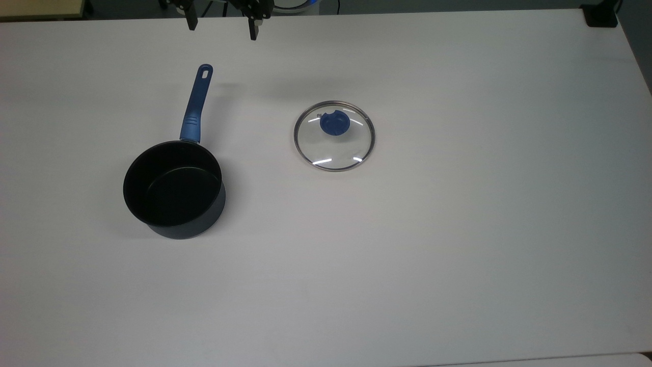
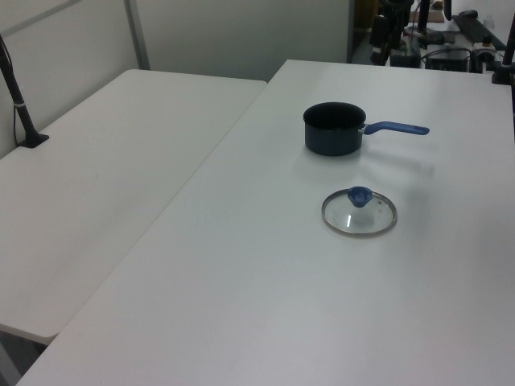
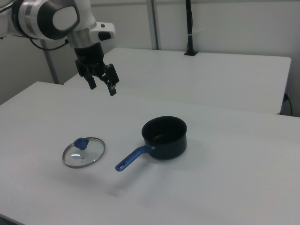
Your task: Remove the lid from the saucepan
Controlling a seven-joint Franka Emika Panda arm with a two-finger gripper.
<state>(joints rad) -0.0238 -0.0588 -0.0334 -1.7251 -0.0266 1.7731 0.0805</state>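
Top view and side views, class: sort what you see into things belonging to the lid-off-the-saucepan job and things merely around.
Job things:
lid, lying on the table
saucepan, uncovered
gripper, open, raised

Merely around:
white table
second table
black post
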